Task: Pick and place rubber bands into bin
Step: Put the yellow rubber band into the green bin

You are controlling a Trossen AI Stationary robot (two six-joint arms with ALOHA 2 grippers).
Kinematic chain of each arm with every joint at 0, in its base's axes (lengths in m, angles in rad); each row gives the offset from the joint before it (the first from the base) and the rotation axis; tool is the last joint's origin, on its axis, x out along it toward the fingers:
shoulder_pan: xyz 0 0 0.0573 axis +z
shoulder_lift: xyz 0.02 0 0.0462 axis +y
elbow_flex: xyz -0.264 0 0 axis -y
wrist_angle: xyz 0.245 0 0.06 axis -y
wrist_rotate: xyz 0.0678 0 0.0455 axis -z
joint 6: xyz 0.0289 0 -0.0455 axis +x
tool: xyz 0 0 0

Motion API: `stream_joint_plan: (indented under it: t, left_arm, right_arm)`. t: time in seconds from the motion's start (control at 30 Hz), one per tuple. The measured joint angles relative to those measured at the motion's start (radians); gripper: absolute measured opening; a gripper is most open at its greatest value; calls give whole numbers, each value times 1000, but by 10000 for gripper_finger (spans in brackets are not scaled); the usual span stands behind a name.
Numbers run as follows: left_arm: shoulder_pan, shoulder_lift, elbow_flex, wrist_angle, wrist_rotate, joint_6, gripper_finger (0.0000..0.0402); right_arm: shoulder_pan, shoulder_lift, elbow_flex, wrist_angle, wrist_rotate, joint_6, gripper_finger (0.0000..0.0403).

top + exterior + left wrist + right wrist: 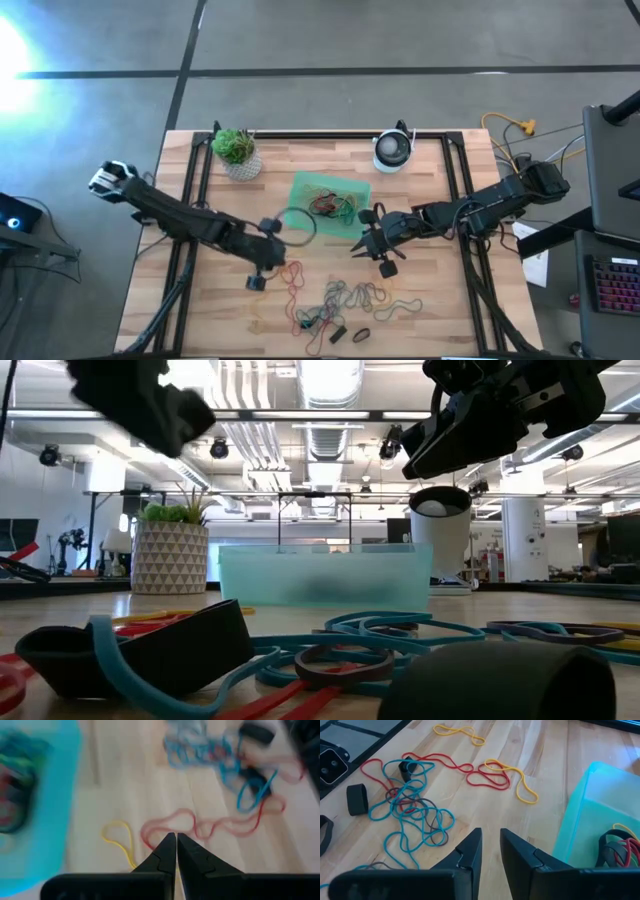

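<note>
Wooden planking forms the table point(420, 300), set on a grey floor with a lit workshop behind it. At mid-table the left pincer point(176, 851) hangs with its fingers pressed together and nothing visibly between them, just above a red loop and a yellow loop lying toward the table's left side. The right pincer point(491, 849) hovers beside the bin's right wall, its fingers a little apart and empty. Outward from both, the rubber bands point(345, 298) lie scattered and tangled along the front half of the table: teal, red and grey loops knotted together, with a few short, dark, wider bands near the front edge. They look very light, soft and stretchy, likely to snag on their neighbours, so a single strand at the fringe of the tangle, or one of the loose red or yellow loops lying apart, seems the best place to pinch. The bin point(304, 187) sits behind the pincers near the table's middle, already holding a small heap of red, yellow, green and dark bands. A potted plant point(236, 152) and a round white device point(392, 151) stand along the back edge.
</note>
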Motion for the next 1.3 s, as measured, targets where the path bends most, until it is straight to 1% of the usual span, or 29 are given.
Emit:
stream_joint_plan:
  t: [0.13, 0.27, 0.37, 0.47, 0.67, 0.8, 0.93, 1.13, 1.3]
  left_arm:
    - [1, 126, 0, 7, 3, 9, 0]
    - [1, 251, 10, 4, 15, 79, 0]
    - [1, 321, 21, 0, 25, 111, 0]
    - [3, 364, 28, -1, 27, 129, 0]
    - [7, 371, 35, 0, 28, 130, 0]
    - [7, 340, 35, 0, 28, 130, 0]
    - [7, 311, 35, 1, 54, 130, 4]
    - [7, 307, 35, 23, 133, 103, 47]
    - [7, 316, 34, 27, 143, 76, 82]
  right_arm:
    - [0, 0, 0, 0, 0, 0, 64]
    - [0, 0, 0, 0, 0, 3, 63]
    - [0, 0, 0, 0, 0, 3, 64]
    - [0, 0, 0, 0, 0, 3, 62]
    - [0, 0, -1, 0, 0, 3, 59]
    - [0, 0, -1, 0, 0, 3, 60]
    - [0, 0, -1, 0, 0, 3, 59]
    - [0, 0, -3, 0, 0, 3, 59]
    - [0, 0, -5, 0, 0, 3, 59]
